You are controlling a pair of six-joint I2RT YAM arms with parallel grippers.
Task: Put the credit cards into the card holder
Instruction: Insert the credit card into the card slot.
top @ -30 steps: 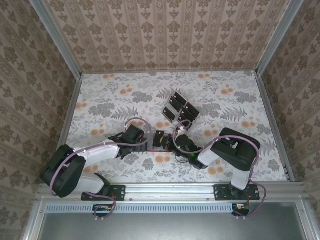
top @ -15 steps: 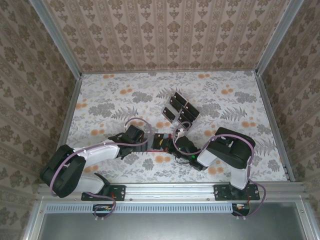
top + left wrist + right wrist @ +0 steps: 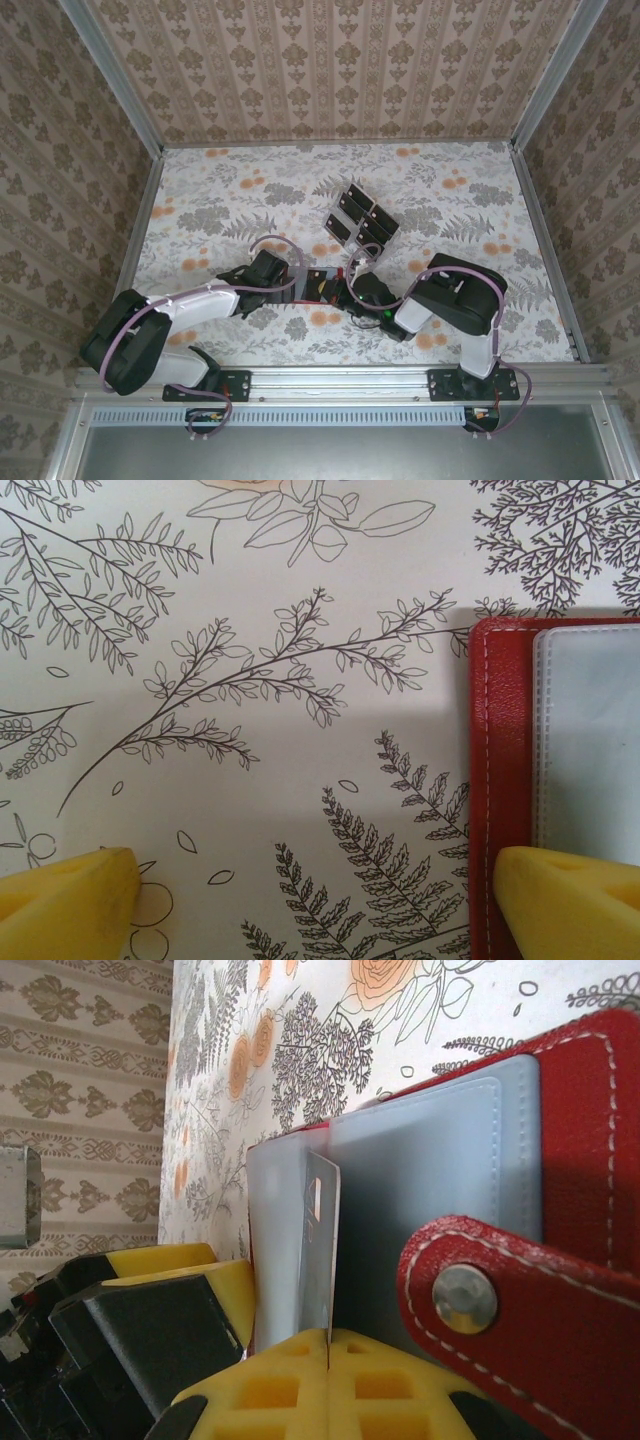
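Observation:
The red card holder [image 3: 320, 284] lies open on the flowered table between my two grippers. My left gripper [image 3: 320, 905] is open; its right fingertip [image 3: 570, 900] rests on the holder's red edge [image 3: 500, 780], next to the greyish inner sleeve. My right gripper [image 3: 329, 1345] is shut on one black credit card [image 3: 322, 1250], seen edge-on. The card stands upright at the holder's grey pockets [image 3: 430, 1180], against a raised sleeve. The holder's snap strap [image 3: 500, 1300] curls up on the right. Several more credit cards [image 3: 362, 215] lie farther back.
The spare cards rest in a clear tray [image 3: 345, 232] just beyond the grippers. Patterned walls enclose the table on three sides. The left gripper's yellow and black finger [image 3: 190, 1300] sits close to the left of the held card.
The right arm has moved slightly down, bringing the held card closer into the open holder. The left arm has stayed where it was.

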